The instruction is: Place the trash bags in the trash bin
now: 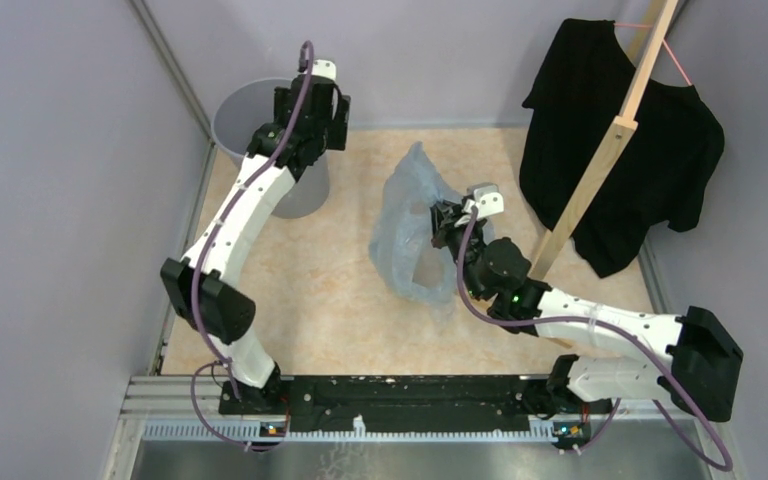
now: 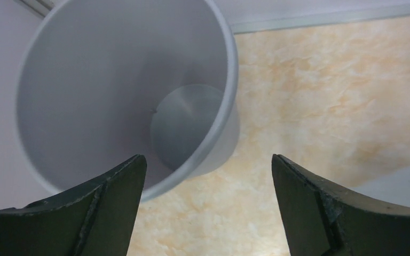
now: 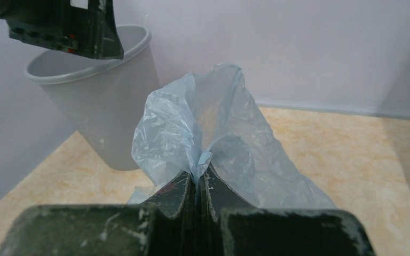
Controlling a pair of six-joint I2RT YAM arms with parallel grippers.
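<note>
The grey round trash bin point(image 1: 245, 110) stands at the back left corner; it also shows in the left wrist view point(image 2: 85, 80) and the right wrist view point(image 3: 107, 101), and its inside looks empty. A pale blue translucent trash bag point(image 1: 410, 225) hangs crumpled over the middle of the floor. My right gripper point(image 1: 447, 222) is shut on a pinch of the bag point(image 3: 208, 128), its tips point(image 3: 200, 173) together. My left gripper point(image 1: 335, 115) is open and empty, held above the bin's right rim, the jaws point(image 2: 208, 170) wide apart.
A black T-shirt point(image 1: 620, 130) hangs on a slanted wooden pole point(image 1: 605, 150) at the back right. Grey walls close in left, back and right. The floor point(image 1: 330, 290) is beige marble-patterned. The arm bases sit on a black rail point(image 1: 400, 395) at the near edge.
</note>
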